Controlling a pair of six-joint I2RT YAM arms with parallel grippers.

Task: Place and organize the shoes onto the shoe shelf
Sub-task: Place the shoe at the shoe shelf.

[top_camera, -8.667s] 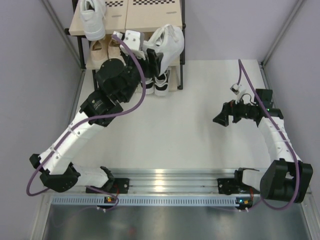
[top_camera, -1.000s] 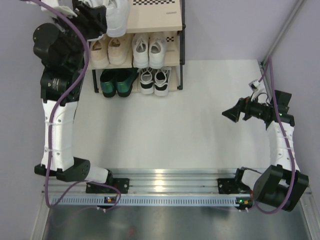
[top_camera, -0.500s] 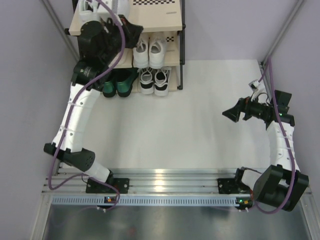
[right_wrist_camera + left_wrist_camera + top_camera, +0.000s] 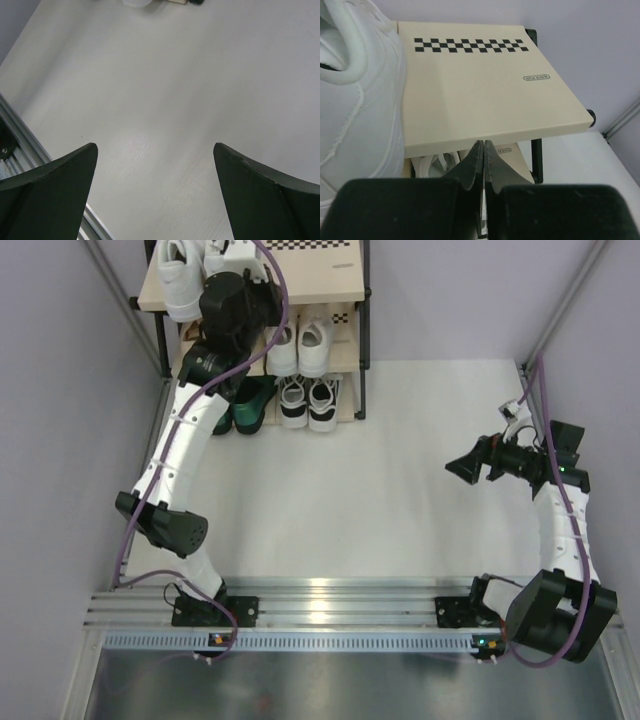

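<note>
The shoe shelf (image 4: pixel 310 275) stands at the far left. A pair of larger white shoes (image 4: pixel 180 275) rests on the left of its top board (image 4: pixel 485 90). Small white sneakers (image 4: pixel 300 340) sit on the middle tier. Dark green shoes (image 4: pixel 245 405) and black-and-white sneakers (image 4: pixel 308 400) sit on the bottom tier. My left arm (image 4: pixel 235 310) hangs over the shelf's front and covers the tan pair. My left gripper (image 4: pixel 483 145) is shut and empty, just before the top board's front edge, with a white shoe (image 4: pixel 360 100) to its left. My right gripper (image 4: pixel 154 146) is open over bare table.
The white tabletop (image 4: pixel 340 500) spreads between the shelf and my right gripper (image 4: pixel 455 468). Purple walls close in on both sides. A metal rail (image 4: pixel 340 600) with the arm bases runs along the near edge. The right half of the top board bears nothing.
My left arm has swung right from the shelf's left end to its front, and the gripper has shut on nothing. The white shoe stays on the top board. The right arm has not moved.
</note>
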